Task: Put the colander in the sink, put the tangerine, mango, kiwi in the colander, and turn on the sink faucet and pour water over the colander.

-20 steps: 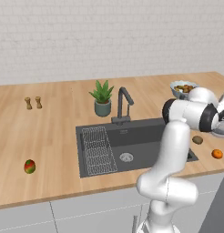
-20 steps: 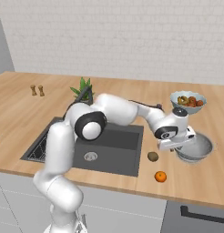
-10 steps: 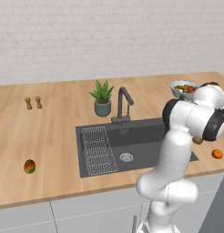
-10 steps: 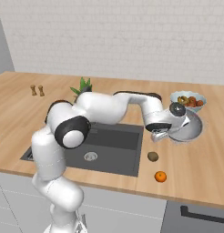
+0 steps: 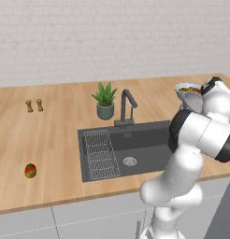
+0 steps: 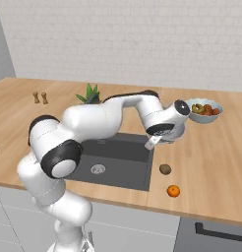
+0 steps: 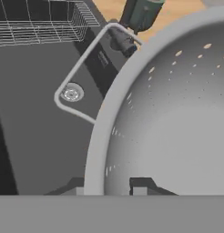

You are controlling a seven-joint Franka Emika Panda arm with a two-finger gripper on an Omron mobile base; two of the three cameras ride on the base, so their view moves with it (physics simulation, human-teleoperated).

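Note:
My gripper [image 7: 109, 190] is shut on the rim of the silvery perforated colander [image 7: 177, 113], one fingertip on each side of its wall. I hold the colander [image 6: 181, 132] tilted in the air over the right edge of the dark sink [image 6: 118, 157]; its wire handle loops out over the basin. In the left base view the colander [image 5: 193, 101] shows beside my white arm. The kiwi [image 6: 165, 169] and the tangerine [image 6: 173, 191] lie on the counter right of the sink. The mango [image 5: 30, 171] lies far left. The faucet [image 5: 127, 107] stands behind the basin, with no water running.
A wire rack [image 5: 100, 154] lies in the sink's left half, the round drain [image 5: 130, 161] beside it. A potted plant [image 5: 105, 100] stands left of the faucet. A pale fruit bowl [image 6: 204, 109] sits at back right, two small shakers [image 5: 34, 105] at back left.
The colander has risen off the counter right of the sink and travelled up and left toward the basin, tilting on the way. My gripper stays shut on it.

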